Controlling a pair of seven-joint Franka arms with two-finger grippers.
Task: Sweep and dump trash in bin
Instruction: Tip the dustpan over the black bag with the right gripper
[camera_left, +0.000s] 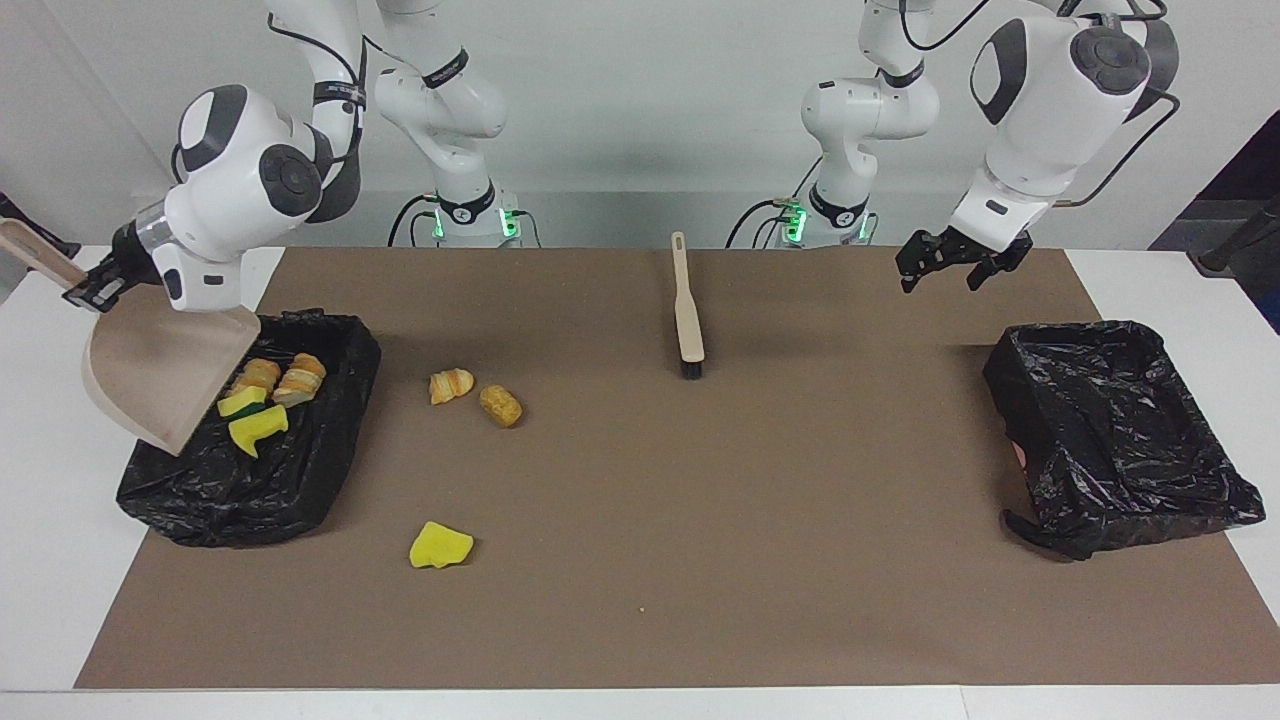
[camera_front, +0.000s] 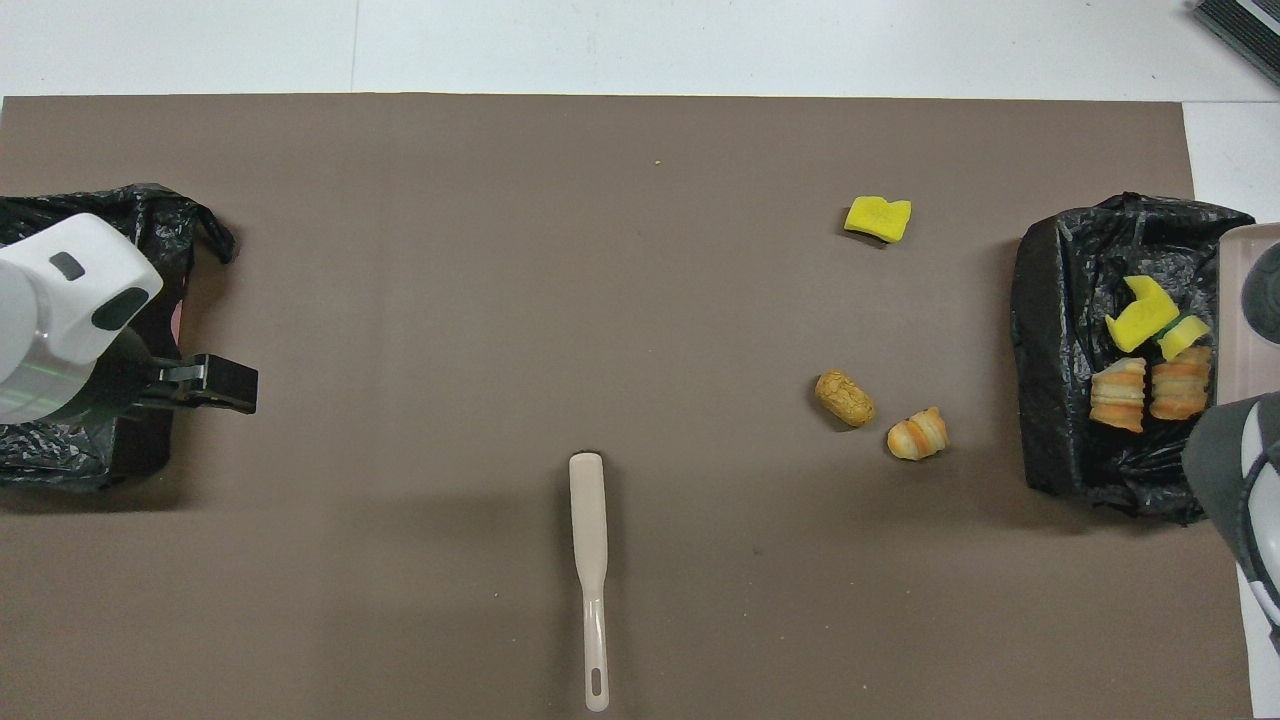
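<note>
White surface (camera_left: 40, 560) under a brown mat (camera_left: 640, 560), two black-lined bins (camera_left: 290, 470) (camera_left: 1110, 430), beige dustpan (camera_left: 160, 370), beige brush (camera_left: 686, 300) with black bristles, yellow-and-green sponge scraps (camera_left: 250, 420), tan-orange striped bread lumps (camera_left: 452, 385), white-and-grey arms (camera_left: 240, 180).

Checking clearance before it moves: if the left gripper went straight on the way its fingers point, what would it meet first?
Probably bare brown paper mat: the open left gripper hangs tilted down over it, short of the empty black-lined bin. Depth is uncertain.
</note>
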